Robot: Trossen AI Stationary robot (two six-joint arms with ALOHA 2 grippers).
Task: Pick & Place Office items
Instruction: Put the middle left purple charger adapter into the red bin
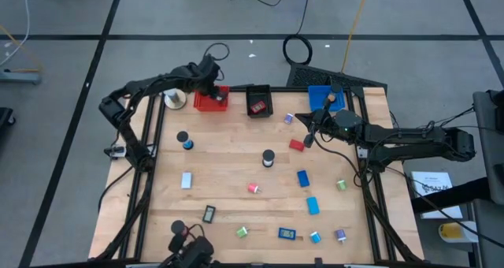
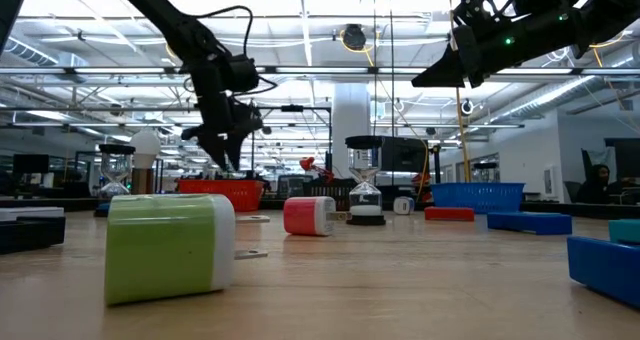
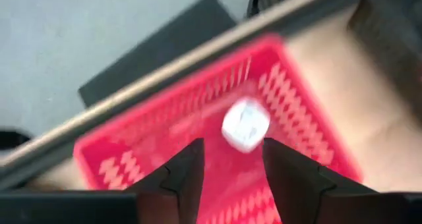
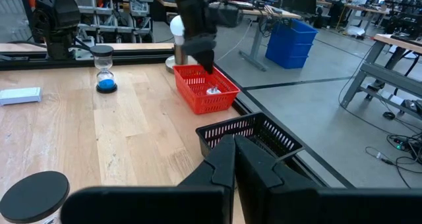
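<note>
My left gripper (image 3: 232, 159) hangs open over the red bin (image 1: 211, 101) at the table's far left, fingers pointing down into it. A small white piece (image 3: 245, 125) lies in that bin (image 4: 212, 90), below and clear of the fingertips. My right gripper (image 4: 234, 151) is shut on nothing and held level above the table's far right (image 1: 309, 135), near the blue bin (image 1: 324, 97). Several office items lie flat on the wooden table: a red block (image 1: 296, 145), blue blocks (image 1: 303, 178), a light-blue block (image 1: 187, 180), green chargers (image 1: 242, 232) and a black-framed rectangle (image 1: 209, 214).
A black bin (image 1: 258, 100) holding a red piece stands between the red and blue bins. A white ball on a tan base (image 1: 174, 99) sits left of the red bin. Two small hourglasses (image 1: 268, 158) (image 1: 183, 139) stand on the table. A green-and-white piece (image 2: 170, 248) lies near the front edge.
</note>
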